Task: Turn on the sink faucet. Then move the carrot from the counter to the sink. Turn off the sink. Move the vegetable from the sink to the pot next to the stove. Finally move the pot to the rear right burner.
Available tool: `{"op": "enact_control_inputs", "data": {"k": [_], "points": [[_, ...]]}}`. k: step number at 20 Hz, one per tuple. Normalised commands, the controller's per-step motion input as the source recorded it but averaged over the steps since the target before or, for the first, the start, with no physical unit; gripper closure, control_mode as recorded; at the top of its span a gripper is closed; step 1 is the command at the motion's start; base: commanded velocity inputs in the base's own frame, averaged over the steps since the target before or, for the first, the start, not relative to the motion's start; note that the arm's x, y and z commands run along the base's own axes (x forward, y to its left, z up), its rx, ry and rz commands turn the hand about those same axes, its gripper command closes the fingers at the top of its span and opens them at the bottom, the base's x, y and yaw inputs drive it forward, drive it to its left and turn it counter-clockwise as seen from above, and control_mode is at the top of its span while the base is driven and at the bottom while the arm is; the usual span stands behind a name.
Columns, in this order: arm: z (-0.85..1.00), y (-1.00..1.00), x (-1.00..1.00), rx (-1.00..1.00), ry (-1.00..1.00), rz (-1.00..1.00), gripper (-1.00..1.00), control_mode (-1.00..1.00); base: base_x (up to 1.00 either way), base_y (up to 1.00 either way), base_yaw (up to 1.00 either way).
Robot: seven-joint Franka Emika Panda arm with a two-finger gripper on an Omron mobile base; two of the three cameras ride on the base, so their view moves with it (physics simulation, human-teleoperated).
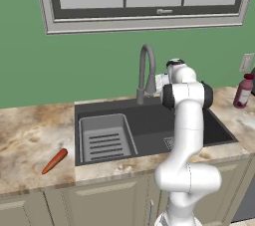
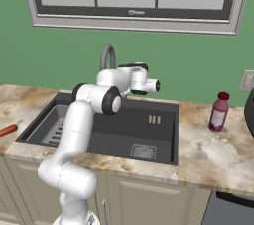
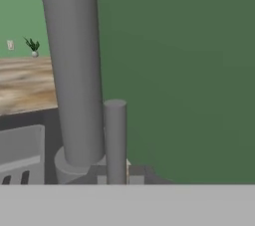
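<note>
Gripping: gripper (image 3: 119, 177) shut, tips at faucet (image 3: 74, 70) lever (image 3: 115, 140), hold unclear | carrot (image 1: 55, 161) on worktop (image 1: 30, 135) front edge, left of sink (image 1: 149, 125) | bottle (image 2: 219, 112) right rear

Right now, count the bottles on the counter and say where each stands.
1: the pink-red bottle stands upright on the counter, right of the sink. The arm may hide others.

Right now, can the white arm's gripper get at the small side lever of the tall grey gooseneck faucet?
Probably yes. The shut gripper is right at the small grey lever beside the faucet, and nothing stands between them. Actual contact is unclear.
</note>
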Motion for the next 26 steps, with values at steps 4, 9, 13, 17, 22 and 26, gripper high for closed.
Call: {"op": "enact_control_inputs", "data": {"k": [4, 9, 13, 17, 22, 26], "points": [[-0.14, -0.24, 0.20, 0.00, 0.00, -0.06, 1.00, -1.00, 0.00, 0.00, 0.00], [-0.19, -0.33, 0.13, 0.00, 0.00, -0.10, 1.00, -1.00, 0.00, 0.00, 0.00], [-0.16, -0.52, 0.29, 0.02, 0.00, -0.07, 1.00, -1.00, 0.00, 0.00, 0.00], [-0.21, -0.61, 0.34, 0.02, 0.00, -0.03, 1.00, -1.00, 0.00, 0.00, 0.00], [-0.34, -0.42, 0.24, 0.00, 0.05, -0.01, 1.00, -1.00, 0.00, 0.00, 0.00], [-0.34, -0.57, 0.33, 0.00, 0.15, 0.00, 1.00, -1.00, 0.00, 0.00, 0.00]]}}
